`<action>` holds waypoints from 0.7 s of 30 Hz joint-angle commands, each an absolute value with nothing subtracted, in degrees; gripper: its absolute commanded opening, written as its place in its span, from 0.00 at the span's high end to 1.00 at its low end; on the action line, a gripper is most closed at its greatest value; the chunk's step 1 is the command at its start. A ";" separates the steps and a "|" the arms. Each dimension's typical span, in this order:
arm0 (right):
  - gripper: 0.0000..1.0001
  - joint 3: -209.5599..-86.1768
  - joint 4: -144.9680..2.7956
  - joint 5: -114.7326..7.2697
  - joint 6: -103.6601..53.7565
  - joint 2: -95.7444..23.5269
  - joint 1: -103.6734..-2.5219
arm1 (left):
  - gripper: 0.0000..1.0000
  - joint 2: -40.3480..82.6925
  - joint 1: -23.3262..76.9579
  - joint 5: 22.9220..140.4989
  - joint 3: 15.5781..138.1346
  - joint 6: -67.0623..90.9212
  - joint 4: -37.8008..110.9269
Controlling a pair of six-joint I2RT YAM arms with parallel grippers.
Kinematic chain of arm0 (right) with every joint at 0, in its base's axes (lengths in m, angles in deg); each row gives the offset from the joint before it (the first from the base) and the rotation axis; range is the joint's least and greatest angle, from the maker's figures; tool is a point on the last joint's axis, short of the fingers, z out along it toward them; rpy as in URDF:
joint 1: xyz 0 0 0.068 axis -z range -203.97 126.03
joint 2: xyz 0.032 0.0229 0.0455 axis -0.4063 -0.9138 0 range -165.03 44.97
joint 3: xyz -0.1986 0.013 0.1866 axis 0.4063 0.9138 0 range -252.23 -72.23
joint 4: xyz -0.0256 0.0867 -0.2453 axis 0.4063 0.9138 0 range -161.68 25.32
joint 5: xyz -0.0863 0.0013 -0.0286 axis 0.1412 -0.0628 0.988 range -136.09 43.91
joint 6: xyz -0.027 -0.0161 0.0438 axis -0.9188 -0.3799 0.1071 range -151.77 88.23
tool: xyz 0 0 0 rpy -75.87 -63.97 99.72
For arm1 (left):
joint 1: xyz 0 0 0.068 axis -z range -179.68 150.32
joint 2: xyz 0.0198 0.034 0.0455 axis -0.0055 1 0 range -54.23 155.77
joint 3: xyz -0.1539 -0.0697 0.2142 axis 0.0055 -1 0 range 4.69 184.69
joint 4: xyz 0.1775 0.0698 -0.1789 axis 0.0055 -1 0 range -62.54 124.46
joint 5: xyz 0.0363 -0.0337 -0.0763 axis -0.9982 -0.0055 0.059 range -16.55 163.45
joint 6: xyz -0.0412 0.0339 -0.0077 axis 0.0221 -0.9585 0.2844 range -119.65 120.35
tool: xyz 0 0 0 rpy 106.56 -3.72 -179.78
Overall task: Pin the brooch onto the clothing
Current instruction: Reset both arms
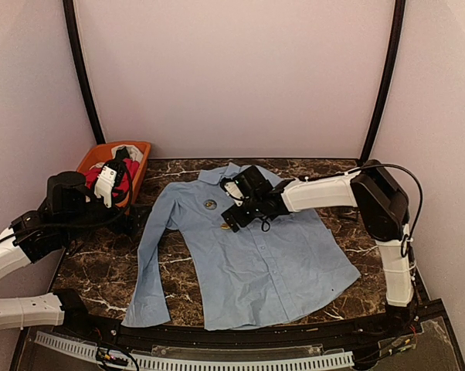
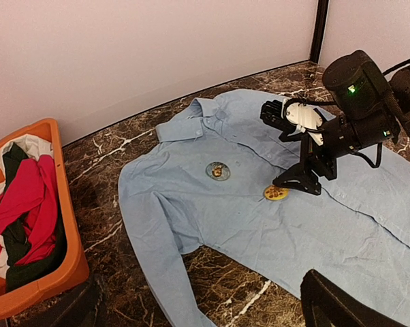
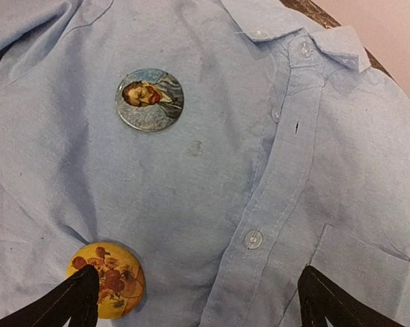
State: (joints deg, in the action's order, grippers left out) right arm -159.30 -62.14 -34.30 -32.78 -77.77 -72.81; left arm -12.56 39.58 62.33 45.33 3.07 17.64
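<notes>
A large light blue long-sleeved button-up fabric shirt [image 1: 248, 263] lies flat, front up and buttoned, on the dark brown marble surface [image 1: 101, 270]. In the top view its collar points to 12 o'clock and one sleeve runs down toward 7 o'clock.

Two brooches rest on the wearer's right chest panel. The round metal brooch with a blue-grey portrait [image 3: 149, 99] sits nearer the collar. The round yellow brooch with orange flowers [image 3: 107, 279] lies at about 5 o'clock from it in the top view, closer to the button placket. Whether either one is fastened through the cloth cannot be told.

The right claw [image 3: 201, 300] hangs low over the chest with its black fingers [image 3: 74, 303] spread wide apart and nothing between them. In the right wrist view, one fingertip overlaps the yellow brooch's edge at 9 o'clock, while the other stands over the breast pocket. Whether the tip actually touches the brooch cannot be told.

The left claw [image 2: 199, 294] is held up, well apart from the shirt at about 9 o'clock of it, its fingers also wide apart and empty.

An orange plastic basket [image 2: 62, 225] holding red, black and white garments [image 2: 24, 204] stands on the surface at 10 o'clock from the shirt.
</notes>
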 commanded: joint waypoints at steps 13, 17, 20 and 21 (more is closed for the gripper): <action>0.01 -155.48 -60.64 -35.41 -31.77 -76.87 -72.99 | 0.01 -12.09 39.32 60.83 44.41 3.02 16.82; 0.01 -153.21 -57.75 -37.89 -30.32 -64.92 -72.93 | 0.01 -11.40 39.29 59.61 44.86 3.30 16.07; 0.01 -148.63 -55.40 -39.84 -30.95 -53.96 -72.84 | 0.01 -10.15 39.34 59.62 45.97 3.87 14.87; 0.01 -146.33 -55.25 -40.47 -31.27 -50.63 -72.88 | 0.01 -9.91 39.34 59.86 46.61 4.15 14.16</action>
